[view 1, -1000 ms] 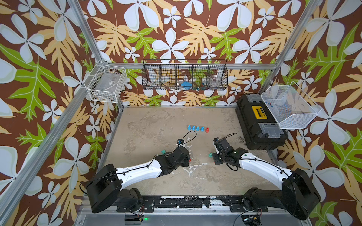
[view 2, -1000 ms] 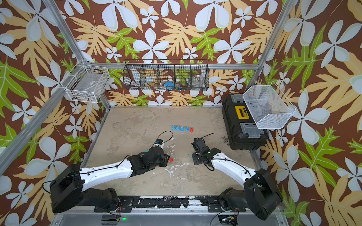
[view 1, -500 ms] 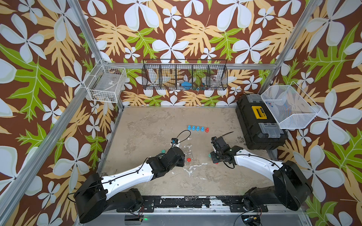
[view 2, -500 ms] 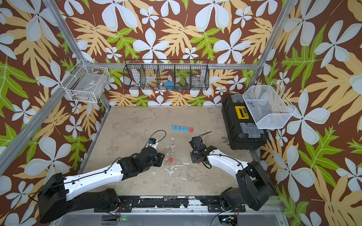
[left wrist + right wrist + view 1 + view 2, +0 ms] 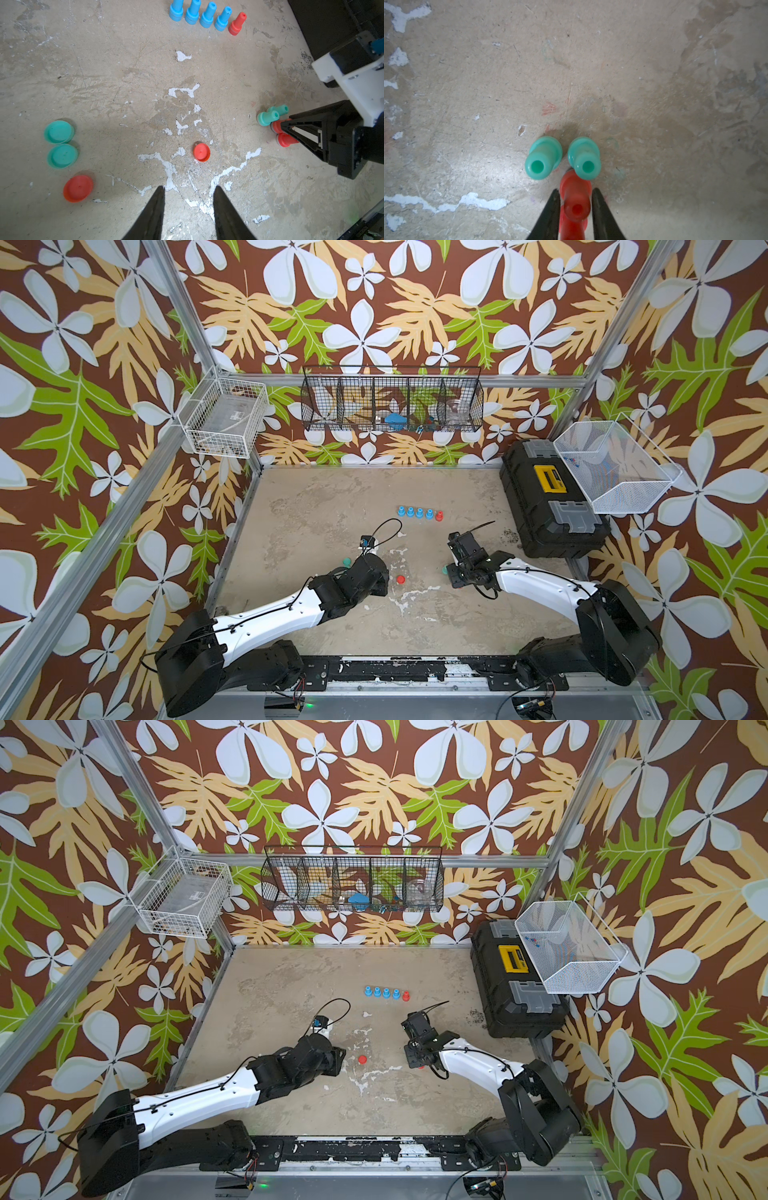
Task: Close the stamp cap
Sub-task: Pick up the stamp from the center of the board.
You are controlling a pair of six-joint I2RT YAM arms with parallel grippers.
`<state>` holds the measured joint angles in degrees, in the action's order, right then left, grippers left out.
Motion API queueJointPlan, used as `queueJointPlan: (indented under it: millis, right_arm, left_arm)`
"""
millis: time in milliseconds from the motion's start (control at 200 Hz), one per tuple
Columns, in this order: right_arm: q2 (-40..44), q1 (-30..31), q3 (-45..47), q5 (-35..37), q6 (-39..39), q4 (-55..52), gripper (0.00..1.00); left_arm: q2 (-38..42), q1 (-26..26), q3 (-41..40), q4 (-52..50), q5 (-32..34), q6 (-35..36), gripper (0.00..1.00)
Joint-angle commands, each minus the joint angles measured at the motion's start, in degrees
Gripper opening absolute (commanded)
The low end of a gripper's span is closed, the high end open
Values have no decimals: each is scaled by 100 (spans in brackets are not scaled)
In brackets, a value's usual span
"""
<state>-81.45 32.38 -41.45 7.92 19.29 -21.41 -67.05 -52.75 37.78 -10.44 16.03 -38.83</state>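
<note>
**Workcell, seen from above.** A scuffed beige tabletop with chipped white patches is shown at the centre of both top views. It is enclosed by walls papered in a brown flower-and-leaf pattern and framed by aluminium rails. A white wire basket is mounted at upper left and a black wire rack at upper centre. A white mesh bin is placed at right, beside a black toolbox. A yellow label is carried on the toolbox lid, but its writing cannot be read. The red cap is seen on the table at lower centre, between the two arms. The left gripper is parted and empty, near the cap. The right gripper is closing around the neck of an upright red stamp, just beside two teal stamps.
</note>
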Motion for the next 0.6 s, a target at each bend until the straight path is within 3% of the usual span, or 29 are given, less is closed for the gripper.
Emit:
queueJointPlan:
  millis: [0,340,596]
  right_arm:
    - [-28,5,20,71,64,84,25]
    - [302,5,-55,56,103,-128,15]
    - [821,141,-610,137,72,-668,15]
  left_arm:
    - [62,28,-32,-29,23,15,42]
    - [370,167,-56,-223,16,117,42]
    - [1094,806,-154,-558,-433,508,42]
